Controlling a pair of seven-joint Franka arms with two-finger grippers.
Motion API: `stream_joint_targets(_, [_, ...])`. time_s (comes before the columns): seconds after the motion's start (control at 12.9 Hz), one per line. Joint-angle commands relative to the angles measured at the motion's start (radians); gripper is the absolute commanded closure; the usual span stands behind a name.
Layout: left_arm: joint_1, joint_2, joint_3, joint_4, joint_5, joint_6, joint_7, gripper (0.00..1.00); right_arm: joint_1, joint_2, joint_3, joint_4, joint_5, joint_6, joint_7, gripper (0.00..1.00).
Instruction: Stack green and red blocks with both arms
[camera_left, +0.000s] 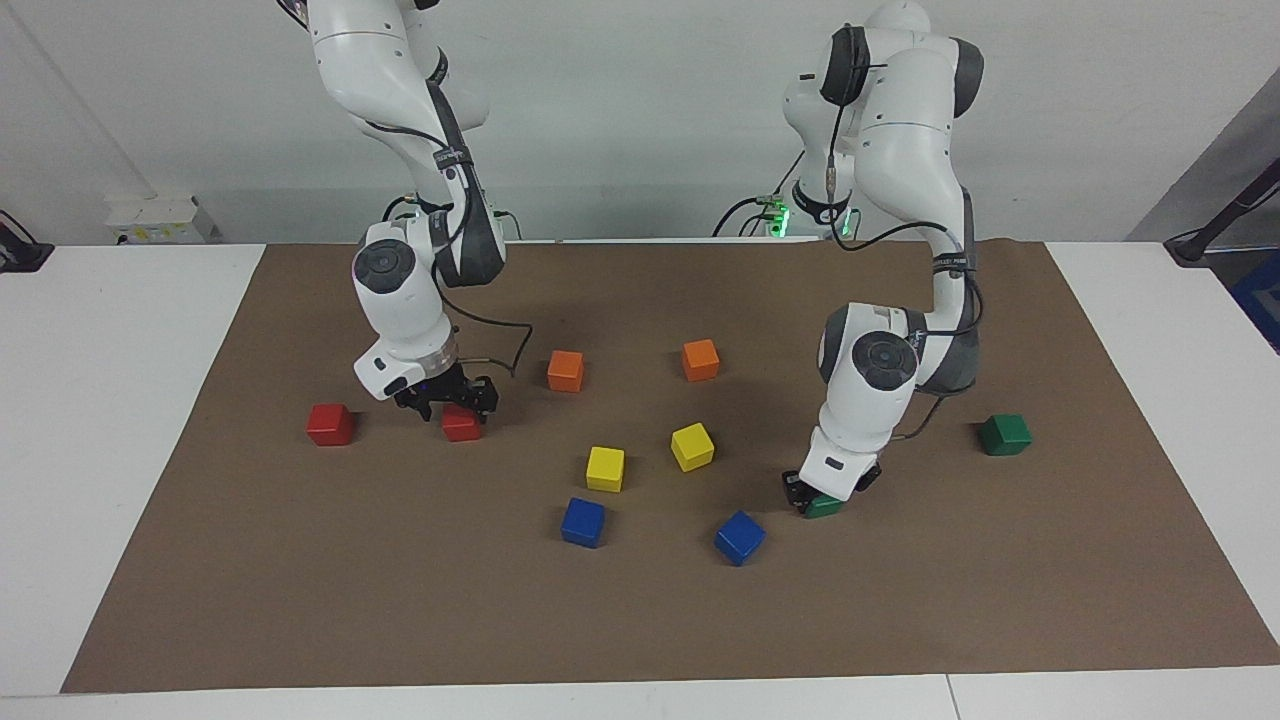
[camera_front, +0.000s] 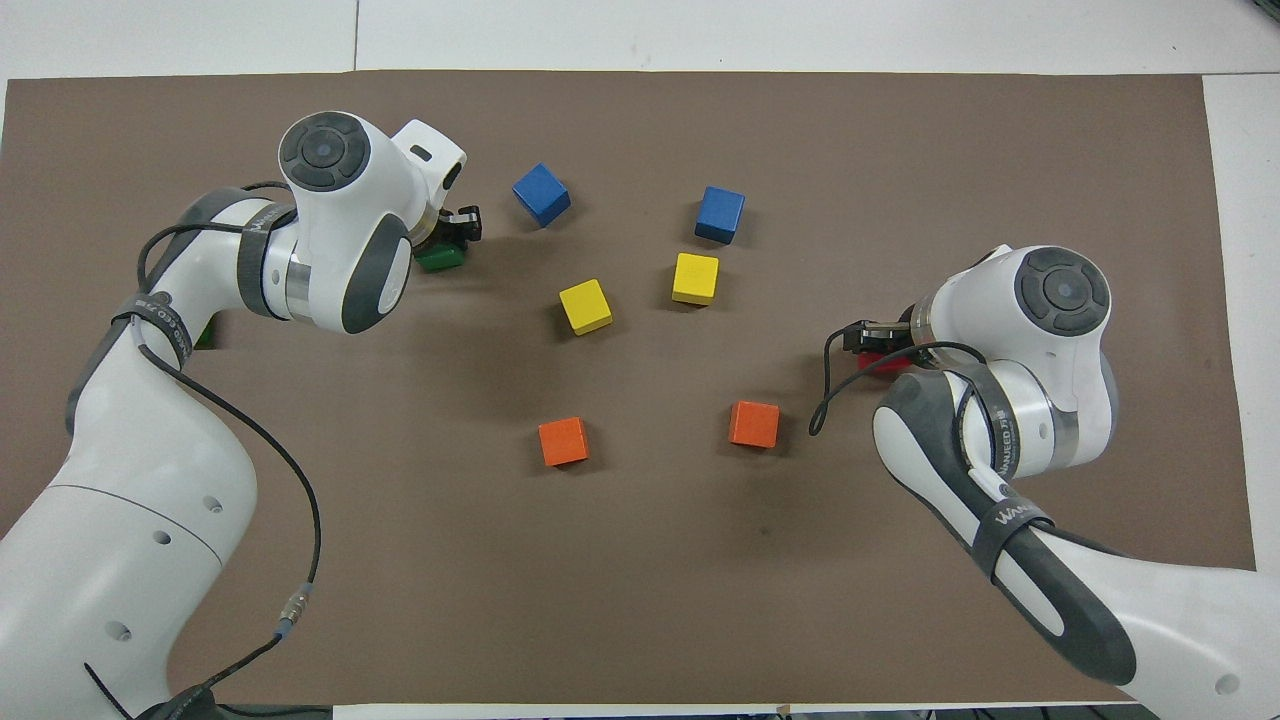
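My left gripper (camera_left: 812, 497) is down on the mat, shut on a dark green block (camera_left: 826, 507), which shows beside the fingers from above (camera_front: 440, 259). A second green block (camera_left: 1004, 434) sits alone toward the left arm's end of the table. My right gripper (camera_left: 450, 400) is lowered onto a red block (camera_left: 461, 426), open, with one jaw on each side of the block's top. From above only an edge of that red block (camera_front: 884, 364) shows under the gripper (camera_front: 868, 340). The other red block (camera_left: 330, 424) lies beside it, toward the right arm's end.
Two orange cubes (camera_left: 565, 370) (camera_left: 700, 359), two yellow cubes (camera_left: 605, 468) (camera_left: 692, 446) and two blue cubes (camera_left: 583, 521) (camera_left: 739, 537) lie in the middle of the brown mat (camera_left: 400, 600), between the two grippers.
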Motion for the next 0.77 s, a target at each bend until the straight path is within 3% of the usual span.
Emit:
stream_joint_targets(0.0, [0.067, -0.058, -0.002, 0.016, 0.014, -0.099, 0.012, 1.0, -0.007, -0.011, 0.007, 0.001, -0.01, -0.013, 0.01, 0.94])
stream_joint_targets(0.08, [0.099, -0.09, -0.005, 0.015, 0.008, -0.133, 0.061, 1.0, -0.01, -0.02, 0.007, 0.016, -0.01, -0.059, 0.008, 1.0])
stream_joint_targets(0.31, [0.234, -0.19, 0.002, -0.007, -0.031, -0.274, 0.364, 1.0, -0.077, -0.052, -0.004, 0.193, -0.015, -0.341, -0.097, 1.0])
stream_joint_targets(0.54, [0.378, -0.213, 0.002, -0.012, -0.032, -0.308, 0.639, 1.0, -0.212, -0.075, -0.002, 0.235, -0.015, -0.379, -0.272, 1.0])
stream_joint_targets(0.7, [0.412, -0.219, 0.004, -0.041, -0.034, -0.284, 0.711, 1.0, -0.275, -0.074, -0.002, 0.24, -0.015, -0.362, -0.383, 1.0])
